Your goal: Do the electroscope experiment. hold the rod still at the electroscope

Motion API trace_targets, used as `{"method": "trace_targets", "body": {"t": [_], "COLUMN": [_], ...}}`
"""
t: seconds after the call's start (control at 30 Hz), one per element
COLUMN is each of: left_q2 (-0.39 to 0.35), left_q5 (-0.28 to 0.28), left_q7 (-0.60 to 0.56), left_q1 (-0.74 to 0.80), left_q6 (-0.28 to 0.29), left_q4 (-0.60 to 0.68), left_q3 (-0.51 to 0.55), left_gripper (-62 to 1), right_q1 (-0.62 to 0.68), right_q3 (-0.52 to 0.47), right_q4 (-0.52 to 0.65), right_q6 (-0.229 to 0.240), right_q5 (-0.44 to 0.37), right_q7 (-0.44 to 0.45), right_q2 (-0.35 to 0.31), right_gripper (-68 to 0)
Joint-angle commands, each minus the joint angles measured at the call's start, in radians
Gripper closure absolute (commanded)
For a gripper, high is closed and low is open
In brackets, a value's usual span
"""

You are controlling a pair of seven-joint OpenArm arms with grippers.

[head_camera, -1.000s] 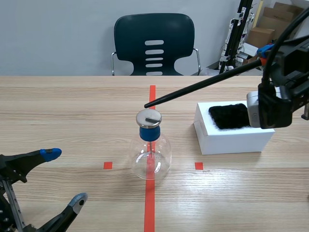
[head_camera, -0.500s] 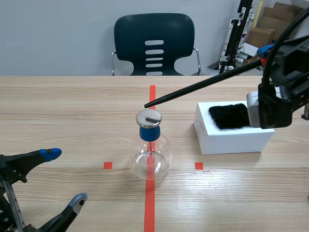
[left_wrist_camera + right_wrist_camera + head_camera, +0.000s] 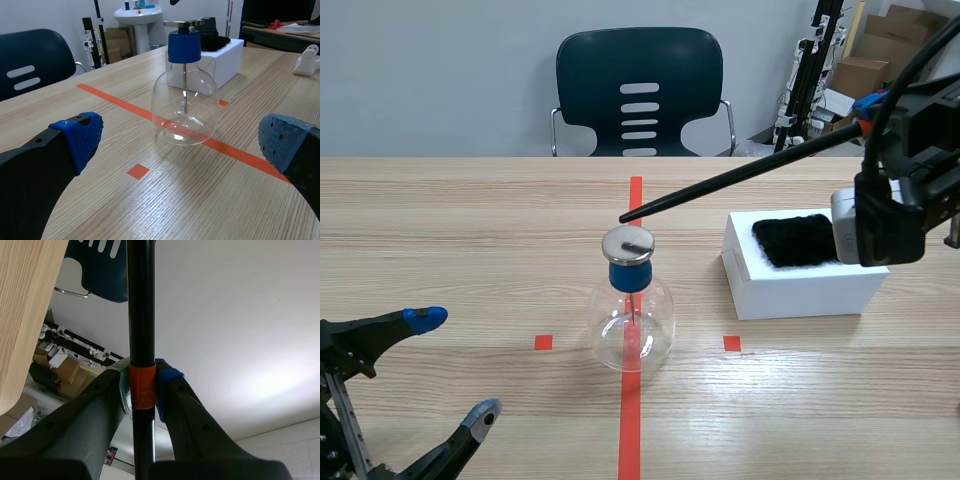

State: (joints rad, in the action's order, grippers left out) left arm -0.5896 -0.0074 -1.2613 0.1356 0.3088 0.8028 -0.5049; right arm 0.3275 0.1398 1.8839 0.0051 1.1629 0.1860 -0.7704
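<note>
The electroscope is a clear, round-bellied glass flask standing on the orange-red line at the middle of the wooden counter. A blue stopper closes its neck, and a flat metal disc caps the stopper. Inside the flask a thin metal stem hangs straight down from the stopper, with a small leaf near its lower end; nothing else shows in the glass. Near it on the right stands a white box, and a black furry cloth lies on its top. The rod is long, thin and black, with an orange band wrapped round it near the held end. It slopes down from the right arm toward the middle of the counter, passing above the box. Its free tip hangs just above the disc, at the far edge, with a small gap visible and a dark reflection of it on the metal. The right claw is raised above the far right of the counter and is clamped on the rod at the orange band, one padded finger on each side. The rod runs on ahead of the claw toward the flask. The left claw sits low at the near left with its fingers spread wide, gripping nothing, and the electroscope stands well ahead of it. A dark chair stands behind the counter.
</note>
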Motion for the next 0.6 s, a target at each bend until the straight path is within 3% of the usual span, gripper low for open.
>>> {"method": "trace_targets", "body": {"t": [0.0,0.57], "left_q2": [-0.001,-0.001], "left_q5": [-0.006,-0.006], "left_q7": [-0.015,-0.015], "left_q1": [0.0,0.0], "left_q6": [0.001,0.001], "left_q4": [0.012,0.012], "left_q3": [0.0,0.0], "left_gripper": [-62.3,-62.3], "right_q1": [-0.014,-0.014], "right_q3": [0.0,0.0], "right_q4": [0.003,0.004], "right_q6": [-0.011,-0.013], "right_q5": [0.001,-0.009], "right_q7": [-0.005,0.0], "right_q2": [-0.011,-0.011], "right_gripper": [-0.4,-0.4]}}
